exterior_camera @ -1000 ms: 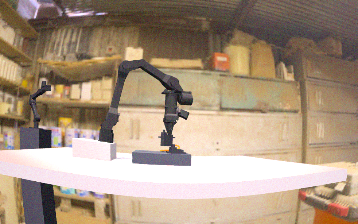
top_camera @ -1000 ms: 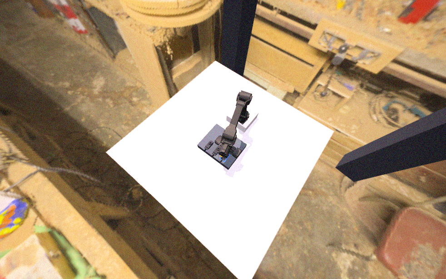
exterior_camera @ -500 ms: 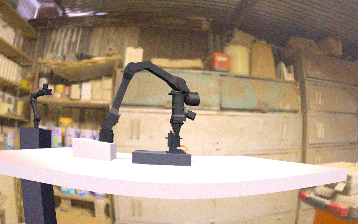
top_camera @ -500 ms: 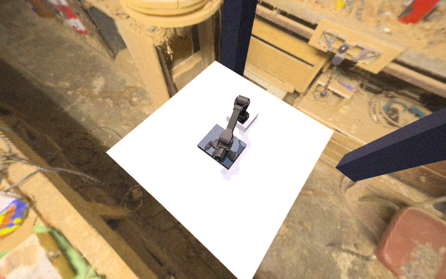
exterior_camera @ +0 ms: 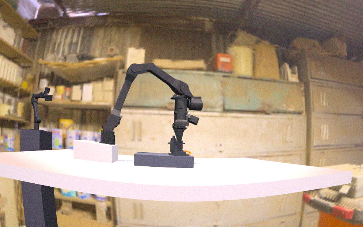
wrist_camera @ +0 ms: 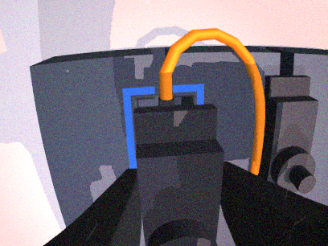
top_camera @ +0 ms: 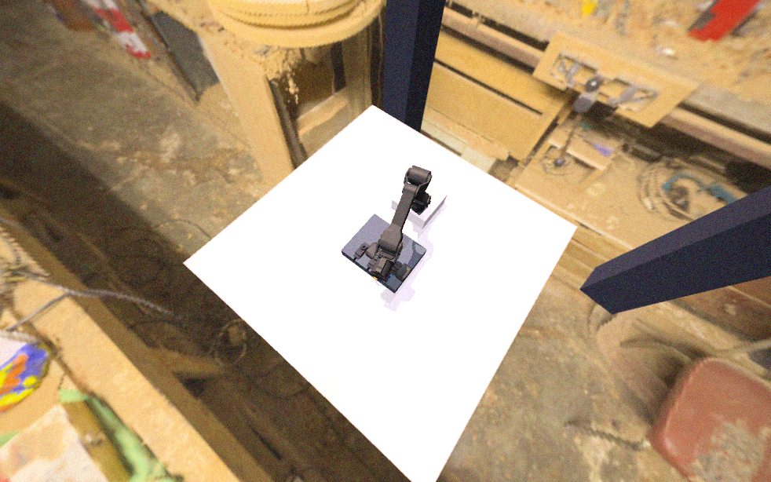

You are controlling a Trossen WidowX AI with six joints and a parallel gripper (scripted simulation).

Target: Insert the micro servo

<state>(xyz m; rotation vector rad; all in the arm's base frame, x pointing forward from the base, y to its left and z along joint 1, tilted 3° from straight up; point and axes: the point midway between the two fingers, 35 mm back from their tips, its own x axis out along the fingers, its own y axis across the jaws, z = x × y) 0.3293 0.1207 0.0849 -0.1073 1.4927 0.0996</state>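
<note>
My gripper (exterior_camera: 180,140) (wrist_camera: 178,175) points down and is shut on the dark micro servo (exterior_camera: 176,147) (wrist_camera: 177,129), held upright, shaft up, over the grey deck (top_camera: 369,228) (exterior_camera: 163,160) (wrist_camera: 80,120). In the wrist view the servo covers most of the pocket; its blue outline (wrist_camera: 129,133) shows at the left and far side. The orange cable (exterior_camera: 189,152) (wrist_camera: 259,112) leaves the servo's far end above the gap in the outline, then loops right. In the exterior view the servo's lower end is close to the deck top; the mounting ears stand clear above it. Exact height over the pocket is unclear.
A seated servo (wrist_camera: 295,120) stands close to the right of the pocket in the wrist view; another (top_camera: 362,249) sits farther along the deck. The arm's white base block (exterior_camera: 93,151) stands behind the deck on the white table (exterior_camera: 240,173). The arm hides much in the top view.
</note>
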